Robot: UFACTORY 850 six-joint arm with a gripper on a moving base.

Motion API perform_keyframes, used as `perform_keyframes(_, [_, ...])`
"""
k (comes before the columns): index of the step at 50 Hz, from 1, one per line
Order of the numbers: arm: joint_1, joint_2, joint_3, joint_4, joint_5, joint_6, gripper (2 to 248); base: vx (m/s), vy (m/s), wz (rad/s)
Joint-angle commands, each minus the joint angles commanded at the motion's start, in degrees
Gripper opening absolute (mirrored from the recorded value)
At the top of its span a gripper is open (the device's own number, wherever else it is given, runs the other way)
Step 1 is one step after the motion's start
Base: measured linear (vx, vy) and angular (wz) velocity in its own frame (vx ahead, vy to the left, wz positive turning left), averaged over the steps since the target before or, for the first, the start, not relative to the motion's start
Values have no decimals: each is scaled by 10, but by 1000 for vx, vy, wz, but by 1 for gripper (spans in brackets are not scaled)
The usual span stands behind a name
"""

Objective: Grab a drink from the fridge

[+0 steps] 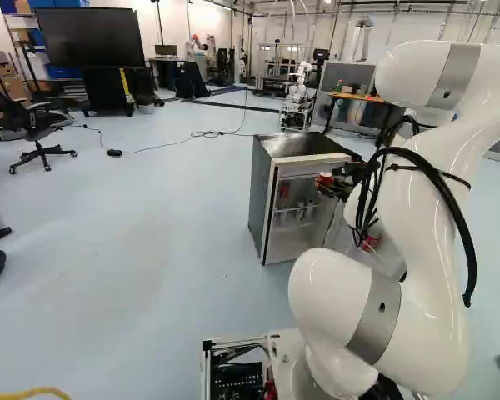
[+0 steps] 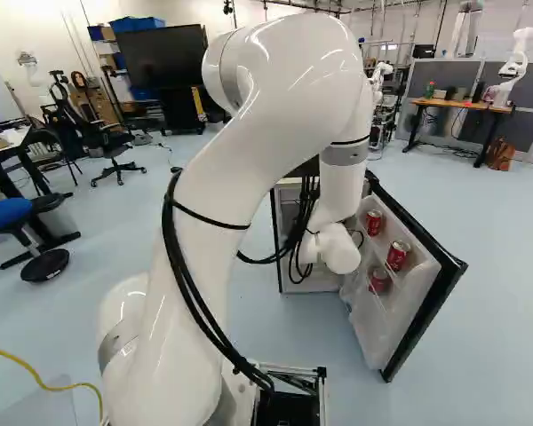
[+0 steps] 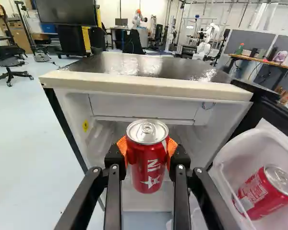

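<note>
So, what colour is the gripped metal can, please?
Red can, silver lid, clearest in the wrist view.

The arm (image 2: 275, 115) bends toward the fridge (image 1: 261, 196), its end effector (image 1: 327, 182) at the open front (both pads (image 3: 122, 147) gripping).

Glossy white arm (image 2: 275, 115), rounded joints (image 1: 327, 292), grey bands (image 1: 375, 318), black cables (image 2: 167, 222), black tool (image 1: 325, 180) with orange pads (image 3: 172, 146)

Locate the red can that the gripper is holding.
In the wrist view, the red can is upright in the gripper, between its orange pads, at the open front of the fridge; the left base view shows it right of the middle.
</note>
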Motion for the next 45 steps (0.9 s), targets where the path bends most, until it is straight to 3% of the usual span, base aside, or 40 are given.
perform_keyframes(45, [0, 76, 20, 0, 0, 0, 97, 0, 0, 0])
